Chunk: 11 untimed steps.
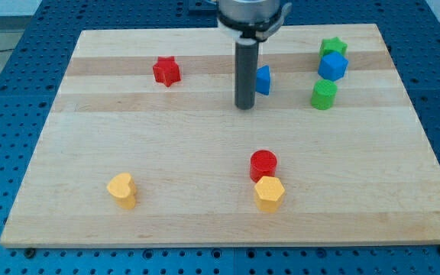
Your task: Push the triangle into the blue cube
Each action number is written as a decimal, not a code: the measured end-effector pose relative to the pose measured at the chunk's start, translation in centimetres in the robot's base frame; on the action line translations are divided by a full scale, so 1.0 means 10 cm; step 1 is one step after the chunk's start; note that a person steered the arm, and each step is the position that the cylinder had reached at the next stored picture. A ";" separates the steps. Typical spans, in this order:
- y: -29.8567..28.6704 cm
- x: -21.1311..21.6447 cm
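Note:
A blue triangle [263,79] lies near the view's top, partly hidden behind my rod. My tip [244,106] rests on the board just left of and slightly below the triangle, touching or almost touching it. The blue cube [332,66] sits to the view's right of the triangle, with open board between them. A green star [331,47] lies right above the cube and a green cylinder right below it.
A red star [166,71] is at the upper left. A red cylinder [263,163] and a yellow hexagonal block [269,192] sit together at lower centre. A yellow heart-shaped block [121,189] is at lower left. The wooden board [205,153] has edges all round.

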<state>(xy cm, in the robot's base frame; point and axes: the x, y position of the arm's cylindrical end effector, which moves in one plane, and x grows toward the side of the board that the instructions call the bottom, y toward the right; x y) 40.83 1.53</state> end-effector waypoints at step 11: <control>1.17 -0.89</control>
<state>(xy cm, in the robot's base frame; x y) 31.96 13.26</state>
